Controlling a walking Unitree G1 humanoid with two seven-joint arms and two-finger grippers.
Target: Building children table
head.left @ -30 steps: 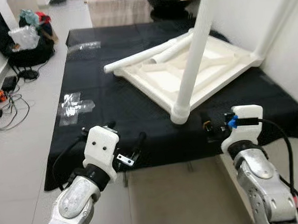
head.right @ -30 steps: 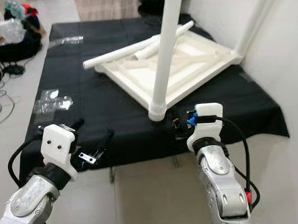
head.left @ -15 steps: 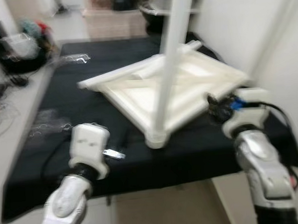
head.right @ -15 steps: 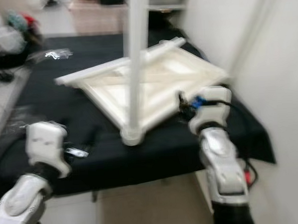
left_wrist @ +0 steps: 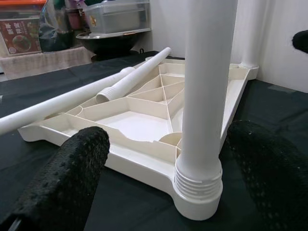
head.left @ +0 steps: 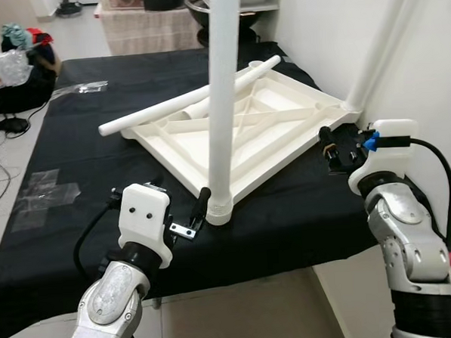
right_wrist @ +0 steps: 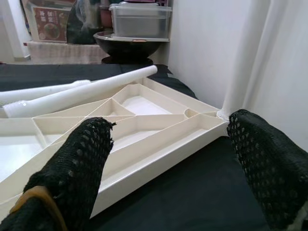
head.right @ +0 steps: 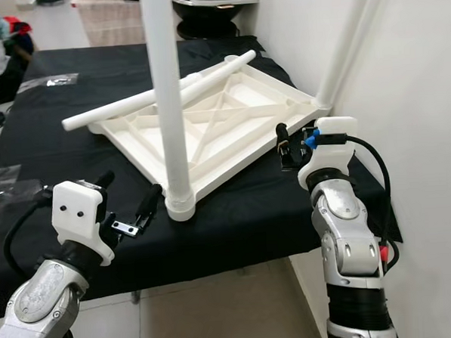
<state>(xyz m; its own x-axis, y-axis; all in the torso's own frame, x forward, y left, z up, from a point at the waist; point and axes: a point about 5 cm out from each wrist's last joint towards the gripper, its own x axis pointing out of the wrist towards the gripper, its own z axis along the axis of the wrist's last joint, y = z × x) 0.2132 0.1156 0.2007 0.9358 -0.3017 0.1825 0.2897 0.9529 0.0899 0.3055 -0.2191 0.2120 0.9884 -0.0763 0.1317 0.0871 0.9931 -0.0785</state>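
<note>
Two silver, rounded metal forearms end in boxy white wrist housings. The left gripper (head.left: 158,213) shows two small dark screw holes on its housing and a black cable looping at 9 o'clock. The right gripper (head.left: 339,145) carries a blue clip and a black cable — its black fingers (right_wrist: 79,168) are knobbly-textured.

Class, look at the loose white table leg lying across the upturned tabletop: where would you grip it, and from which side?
Grip the loose table leg on its free end overhanging the upturned tabletop, above the black cloth. Come from above, fingers straddling the round tube crosswise; the left gripper is probably nearer.
</note>
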